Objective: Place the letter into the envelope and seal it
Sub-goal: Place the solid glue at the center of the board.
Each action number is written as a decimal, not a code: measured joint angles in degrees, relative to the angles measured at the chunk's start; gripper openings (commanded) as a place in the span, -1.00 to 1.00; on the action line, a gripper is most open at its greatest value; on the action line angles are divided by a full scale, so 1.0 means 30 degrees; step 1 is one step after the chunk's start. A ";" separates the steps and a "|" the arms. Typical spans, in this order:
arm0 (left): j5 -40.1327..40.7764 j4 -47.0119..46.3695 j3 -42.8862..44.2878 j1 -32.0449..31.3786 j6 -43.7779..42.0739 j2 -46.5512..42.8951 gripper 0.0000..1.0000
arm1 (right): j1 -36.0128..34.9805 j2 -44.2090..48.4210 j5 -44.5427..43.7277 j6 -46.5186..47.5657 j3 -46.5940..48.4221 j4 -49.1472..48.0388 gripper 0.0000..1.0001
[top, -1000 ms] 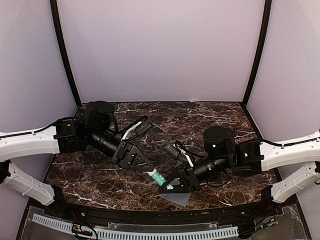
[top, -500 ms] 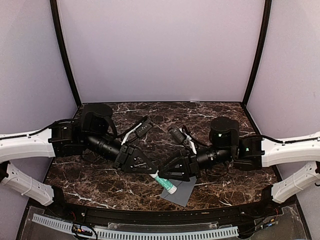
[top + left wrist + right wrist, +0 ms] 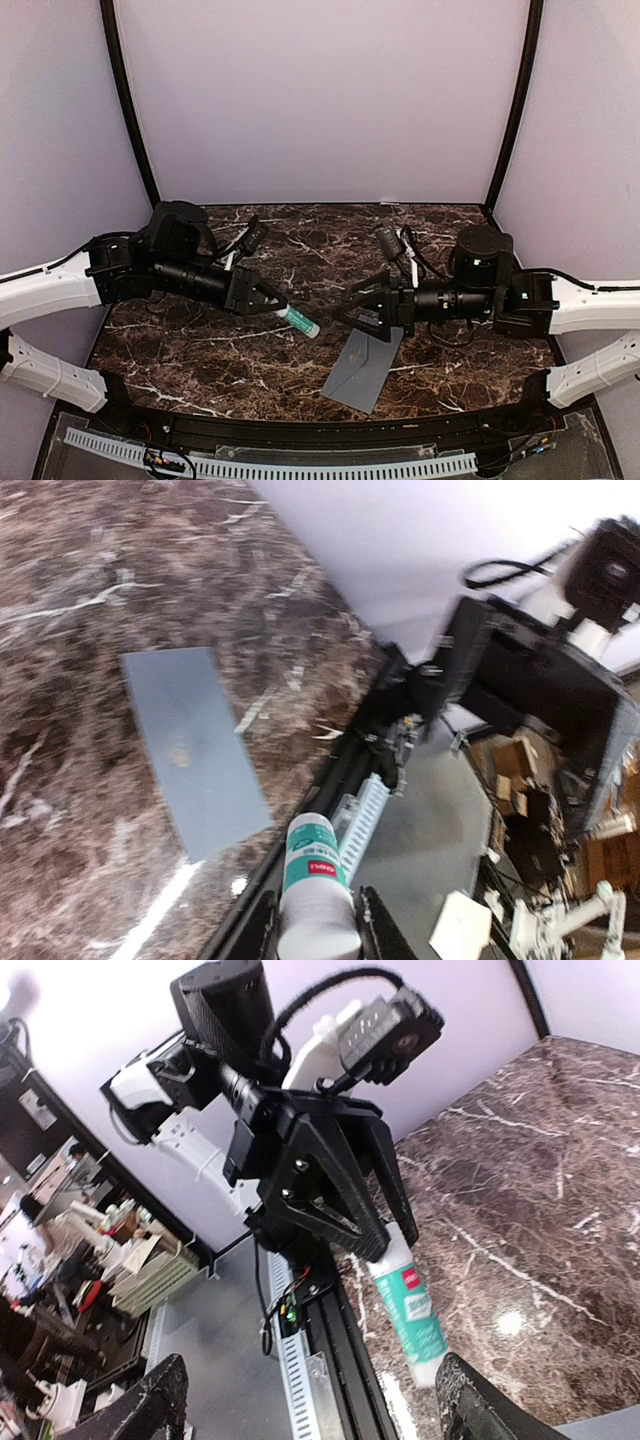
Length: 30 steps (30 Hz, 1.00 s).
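Marble, dark and veined white, makes up the table [image 3: 200, 370] in the top view, and on it near the front edge, right of centre, lies the envelope [image 3: 360, 372]: a flat, plain grey-blue rectangle set at a slant. Its far end runs under the right gripper [image 3: 345, 310], but the flap's edge can be made out there. That gripper hangs above it with jaws spread wide and nothing between them. The left gripper [image 3: 275, 305] is clamped on a white and green glue stick [image 3: 300, 322], whose free end points down toward the table, left of the envelope and apart from it. A second ago the right gripper sat high over the envelope with jaws nearly closed, hiding most of it, and the glue stick reached its near corner; both arms have since drawn back and the sheet is mostly uncovered. In the left wrist view the envelope [image 3: 195, 750] lies flat and unmarked but for a faint smudge at its middle, while the left gripper [image 3: 318, 935] pinches the glue stick [image 3: 316, 875], its fingers cut off at the bottom edge. The right wrist view shows the right gripper [image 3: 320, 1410] only as two finger stubs far apart, the left gripper [image 3: 385, 1245] and glue stick [image 3: 410, 1310] opposite.
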<state>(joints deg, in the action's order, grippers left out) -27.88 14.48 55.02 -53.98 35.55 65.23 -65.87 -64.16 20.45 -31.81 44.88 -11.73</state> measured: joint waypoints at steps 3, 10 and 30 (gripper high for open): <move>0.2776 0.2222 0.0000 0.1464 -0.0109 0.0146 -1.00 | 0.0015 0.1005 -0.2426 -0.0182 -0.0393 0.0459 0.65; 0.8116 0.5122 -0.0007 0.5238 -0.0918 0.1107 -1.00 | 0.0015 0.2586 -0.6623 -0.0831 -0.1078 0.1370 0.65; 1.3675 0.4911 0.0758 0.8058 -0.3759 0.6302 -0.70 | 0.0015 0.2608 -0.9828 -0.1800 -0.1333 0.2856 0.65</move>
<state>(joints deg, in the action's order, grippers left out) 13.15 29.21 57.30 -29.80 24.27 84.14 -65.82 -56.34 -9.04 -37.21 40.88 -3.16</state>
